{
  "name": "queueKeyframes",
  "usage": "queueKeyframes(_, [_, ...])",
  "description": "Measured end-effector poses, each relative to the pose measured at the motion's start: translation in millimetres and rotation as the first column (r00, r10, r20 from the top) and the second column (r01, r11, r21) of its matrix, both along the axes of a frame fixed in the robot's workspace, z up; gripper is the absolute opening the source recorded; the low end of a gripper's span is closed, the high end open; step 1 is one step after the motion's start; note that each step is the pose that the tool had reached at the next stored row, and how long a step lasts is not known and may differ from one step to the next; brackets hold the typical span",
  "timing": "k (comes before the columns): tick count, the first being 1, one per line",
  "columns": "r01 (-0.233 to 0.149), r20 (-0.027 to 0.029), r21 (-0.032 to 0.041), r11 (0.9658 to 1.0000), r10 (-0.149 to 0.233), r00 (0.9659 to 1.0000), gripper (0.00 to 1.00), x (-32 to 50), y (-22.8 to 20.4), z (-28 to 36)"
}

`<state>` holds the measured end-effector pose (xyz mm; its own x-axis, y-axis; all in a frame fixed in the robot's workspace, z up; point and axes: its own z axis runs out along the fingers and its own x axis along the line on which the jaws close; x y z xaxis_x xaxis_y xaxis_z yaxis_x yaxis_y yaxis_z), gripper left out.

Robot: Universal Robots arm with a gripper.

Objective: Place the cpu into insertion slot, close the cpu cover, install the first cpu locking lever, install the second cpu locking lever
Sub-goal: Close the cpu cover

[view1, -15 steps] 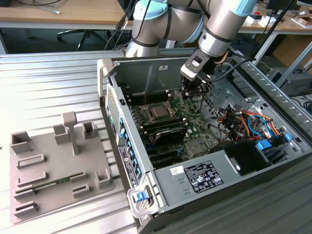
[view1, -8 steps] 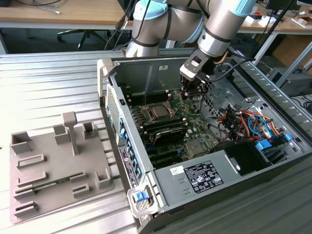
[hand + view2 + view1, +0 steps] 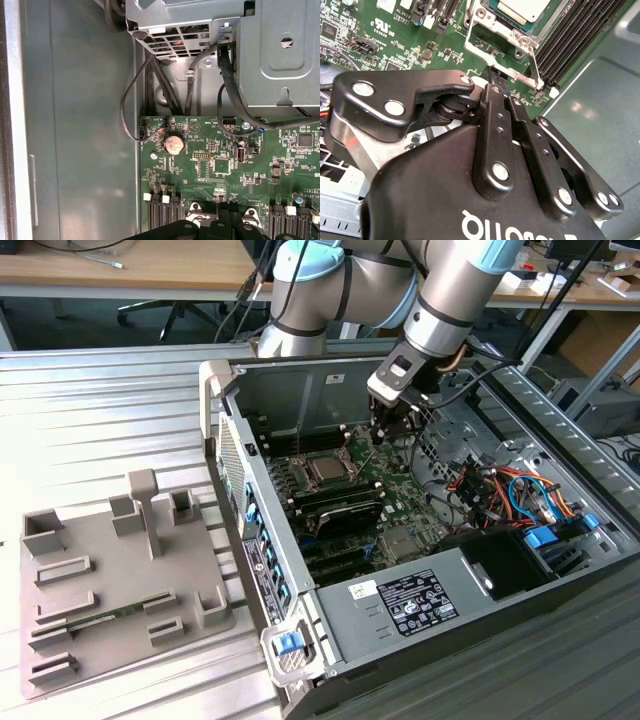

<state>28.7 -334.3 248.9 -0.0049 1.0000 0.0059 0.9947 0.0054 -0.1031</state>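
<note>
Black linkage bars of my own gripper (image 3: 492,80) crowd the second wrist view. Its fingers (image 3: 492,97) are drawn together at the tips with no gap I can make out, and whether they pinch anything I cannot tell. Just beyond them the cpu (image 3: 522,7) sits in its socket, silver top showing through the window of the cpu cover (image 3: 492,42), which looks folded flat over it. I judge the placing and the cover done. One wire locking lever (image 3: 534,62) runs beside the cover close to my tips and seems not yet latched, so the levers are what is left. As for writing, there is white lettering on my housing (image 3: 470,200), silkscreen on the green motherboard (image 3: 380,35), and a white label (image 3: 410,602) low in the exterior view, right of centre. I read none of it out.
</note>
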Motion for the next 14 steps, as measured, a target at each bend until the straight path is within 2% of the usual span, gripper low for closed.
queueKeyframes(14, [0.000,0.0000,0.0000,1.0000,0.000,1.0000,0.11,-4.6,0.0,-1.0])
